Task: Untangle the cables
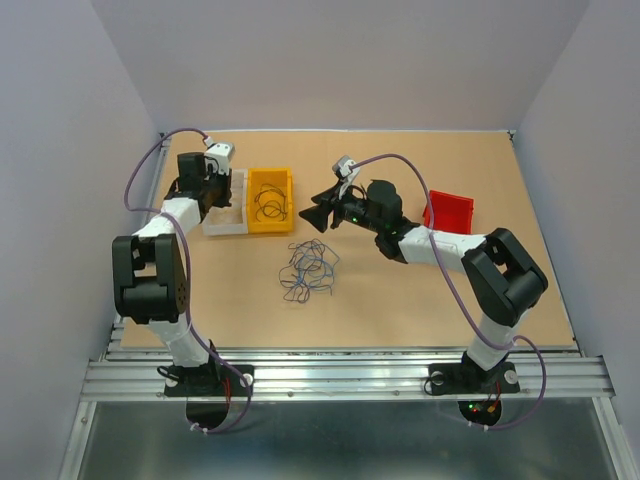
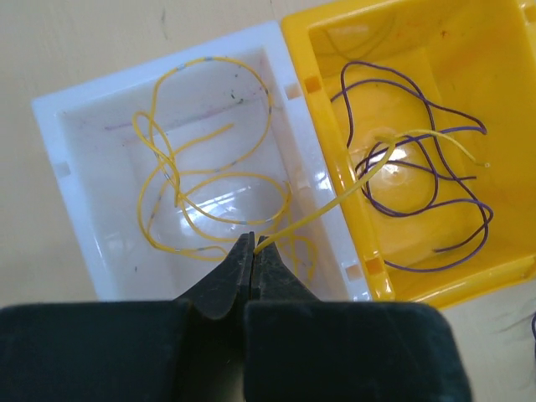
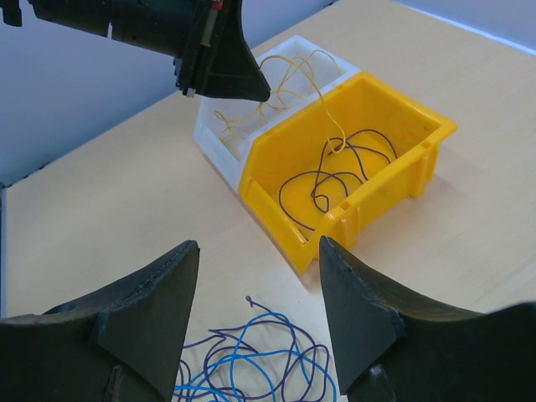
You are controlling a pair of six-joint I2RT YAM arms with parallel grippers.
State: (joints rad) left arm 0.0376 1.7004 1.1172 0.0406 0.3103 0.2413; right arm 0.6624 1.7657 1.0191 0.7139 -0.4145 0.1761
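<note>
L hand [image 2: 254,241] clenched on yellow cable [image 2: 293,224] over white bin [image 2: 84,94] rim; R hand [image 3: 257,244] released

One camera hangs high behind the two arm bases and looks down on the whole table [image 1: 400,300], far enough back to take in both arms, the bins and the loose cables [image 1: 310,268]. The camera on the left hand [image 2: 254,243] stares almost straight down, close in, at the white bin [image 2: 48,126] and the yellow bin [image 2: 293,42], while the one on the right hand [image 3: 257,243] sits low and looks slantwise across the table from farther off. Both wrist views share those bins and the yellow cable [image 2: 335,201] crossing between them; the right one also catches the left hand.
</note>
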